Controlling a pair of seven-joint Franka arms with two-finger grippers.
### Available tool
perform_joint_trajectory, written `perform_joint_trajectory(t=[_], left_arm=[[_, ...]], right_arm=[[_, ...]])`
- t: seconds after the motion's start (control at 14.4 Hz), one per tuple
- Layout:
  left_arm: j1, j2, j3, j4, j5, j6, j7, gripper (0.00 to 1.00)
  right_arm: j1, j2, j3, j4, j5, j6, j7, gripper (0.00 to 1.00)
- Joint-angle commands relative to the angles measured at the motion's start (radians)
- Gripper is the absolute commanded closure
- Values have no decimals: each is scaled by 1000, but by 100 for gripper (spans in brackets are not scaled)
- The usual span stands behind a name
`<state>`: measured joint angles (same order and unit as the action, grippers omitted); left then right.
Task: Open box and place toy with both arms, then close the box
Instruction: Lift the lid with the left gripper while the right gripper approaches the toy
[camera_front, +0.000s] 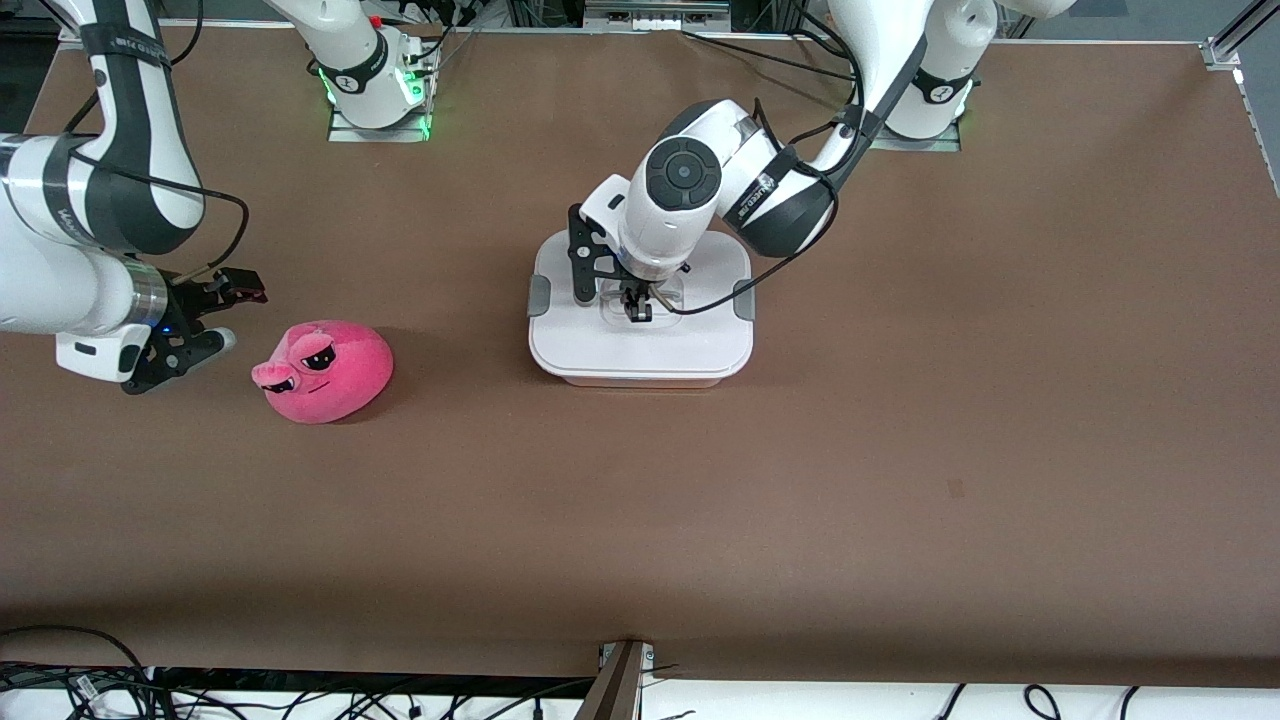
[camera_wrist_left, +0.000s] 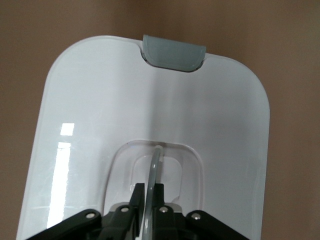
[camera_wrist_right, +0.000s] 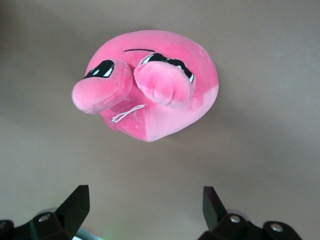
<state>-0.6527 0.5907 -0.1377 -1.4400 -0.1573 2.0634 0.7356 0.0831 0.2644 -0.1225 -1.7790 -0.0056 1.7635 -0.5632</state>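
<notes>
left hand (camera_front: 637, 305): lowered, fingers pinched | right hand (camera_front: 215, 315): fingers spread

The left arm hides part of the box (camera_front: 640, 350) lid.

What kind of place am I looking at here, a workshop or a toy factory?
Most likely a robotics lab: two white arms bolted to a brown table, loose cables along its edge, and practice props only, a pink plush toy and a lidded plastic box.

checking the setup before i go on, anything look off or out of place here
Nothing stands out. The box sits flat with its lid on, the left tool shut on the handle. The toy lies on the table, the right tool open beside it.
</notes>
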Motion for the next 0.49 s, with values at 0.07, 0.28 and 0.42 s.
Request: perform_joint_trajectory(t=[0.07,0.28,0.42], left_arm=[[-1,23,-2,13,15,-17,22,100],[7,15,-8,19,15,-51,24,100],[8,2,-10,23,13,-60,24,100]], right_arm=[[1,-37,4,-100,-8,121,-40,0],[3,-31,7,-166,-5,252,-79,0],[6,-25,14,-192,-4,298,-80,0]])
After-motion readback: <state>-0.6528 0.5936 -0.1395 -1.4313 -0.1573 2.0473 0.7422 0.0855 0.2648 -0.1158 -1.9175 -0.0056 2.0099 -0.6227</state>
